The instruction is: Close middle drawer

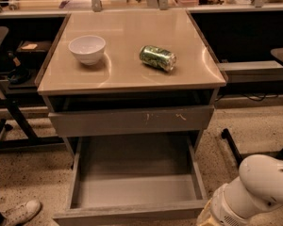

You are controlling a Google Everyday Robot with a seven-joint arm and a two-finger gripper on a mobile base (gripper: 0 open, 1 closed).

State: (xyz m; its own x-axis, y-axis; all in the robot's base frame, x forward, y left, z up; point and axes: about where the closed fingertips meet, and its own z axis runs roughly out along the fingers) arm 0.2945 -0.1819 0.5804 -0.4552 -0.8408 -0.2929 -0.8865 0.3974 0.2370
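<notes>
The middle drawer (132, 189) is pulled far out of the grey cabinet, below the drawer front with yellowish scratch marks (132, 120). Its grey box interior is empty, and its flat front runs along the bottom edge of the view. My gripper is mostly out of view. A white rounded section of my arm (257, 188) shows at the lower right, beside the open drawer's right front corner and apart from it.
A white bowl (87, 49) and a green can (157, 57) lying on its side sit on the cabinet top (132, 74). A chair base (12, 121) stands left. A person's shoe (20, 213) is at lower left. Another stand's leg (233, 147) is right.
</notes>
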